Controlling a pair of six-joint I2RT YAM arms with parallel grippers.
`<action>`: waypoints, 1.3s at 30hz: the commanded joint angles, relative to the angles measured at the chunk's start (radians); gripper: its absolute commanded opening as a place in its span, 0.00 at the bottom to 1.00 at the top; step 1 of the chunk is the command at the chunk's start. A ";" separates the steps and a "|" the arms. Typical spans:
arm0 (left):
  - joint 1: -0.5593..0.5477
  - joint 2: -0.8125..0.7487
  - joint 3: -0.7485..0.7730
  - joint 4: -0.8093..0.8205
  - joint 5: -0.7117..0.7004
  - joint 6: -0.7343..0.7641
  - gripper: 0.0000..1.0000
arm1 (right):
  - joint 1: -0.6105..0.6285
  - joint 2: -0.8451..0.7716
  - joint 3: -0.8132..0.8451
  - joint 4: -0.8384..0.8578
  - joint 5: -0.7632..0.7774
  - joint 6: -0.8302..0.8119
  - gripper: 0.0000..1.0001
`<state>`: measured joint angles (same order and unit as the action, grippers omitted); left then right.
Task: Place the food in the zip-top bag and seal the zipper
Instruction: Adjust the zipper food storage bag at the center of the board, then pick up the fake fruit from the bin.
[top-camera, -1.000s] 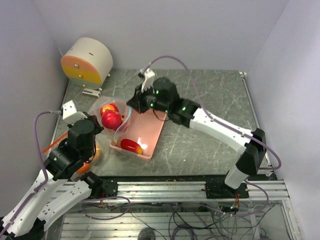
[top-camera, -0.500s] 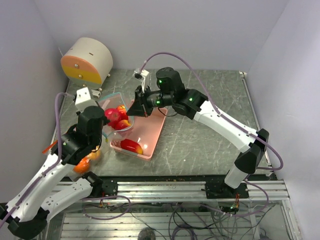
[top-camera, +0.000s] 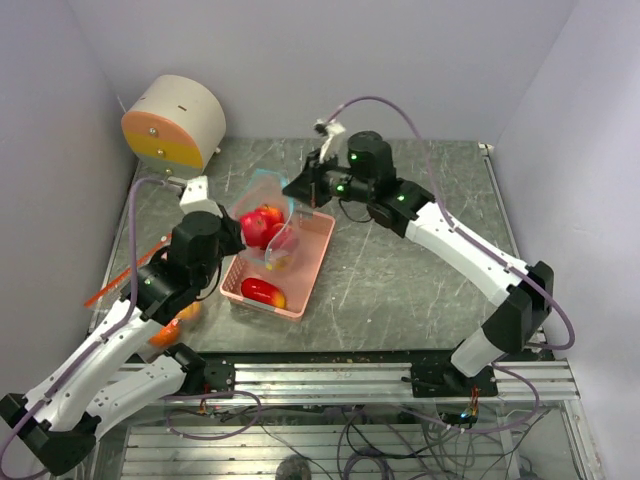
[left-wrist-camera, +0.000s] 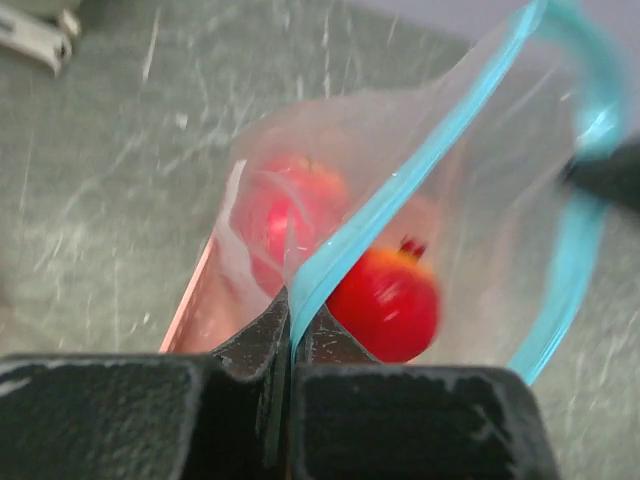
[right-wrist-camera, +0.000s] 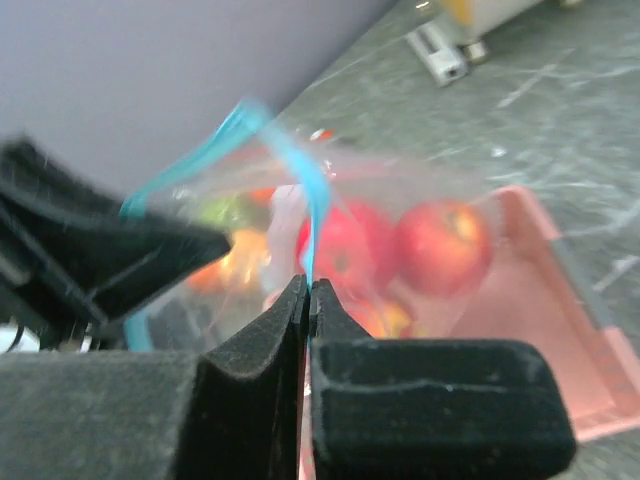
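The zip-top bag (top-camera: 262, 200) hangs above the pink basket (top-camera: 312, 250), held between both grippers. Its teal zipper (top-camera: 270, 179) stands open in a loop. Red apples (top-camera: 264, 224) sit inside the bag, and they also show in the left wrist view as apples (left-wrist-camera: 385, 300). My left gripper (top-camera: 238, 234) is shut on the zipper strip (left-wrist-camera: 400, 180) at the mouth's left side. My right gripper (top-camera: 303, 190) is shut on the strip (right-wrist-camera: 305, 200) at the opposite side. One red mango (top-camera: 262, 291) lies in the basket. An orange fruit (top-camera: 165, 332) rests on the table beside the left arm.
A round white and orange device (top-camera: 175, 122) stands at the back left. A thin orange stick (top-camera: 112, 287) lies near the table's left edge. The basket wall (right-wrist-camera: 585, 330) shows below the bag in the right wrist view.
Both grippers have moved the bag to the right, keeping hold of the zipper. The bag now hangs over the basket's back end with the apples in it.
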<state>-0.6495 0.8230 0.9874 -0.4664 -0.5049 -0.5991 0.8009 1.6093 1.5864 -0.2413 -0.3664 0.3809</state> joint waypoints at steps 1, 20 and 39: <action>0.003 -0.101 -0.058 -0.081 0.040 -0.046 0.07 | -0.087 -0.091 -0.087 0.242 0.088 0.115 0.00; 0.002 -0.153 0.196 -0.154 -0.263 0.105 0.07 | -0.090 -0.183 -0.271 0.441 -0.474 0.065 0.91; 0.002 -0.245 0.236 -0.285 -0.402 0.138 0.07 | 0.167 0.181 -0.321 0.026 0.084 -0.196 0.98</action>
<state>-0.6495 0.5751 1.2251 -0.7326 -0.8799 -0.4671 0.9161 1.7237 1.2343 -0.1452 -0.4351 0.2638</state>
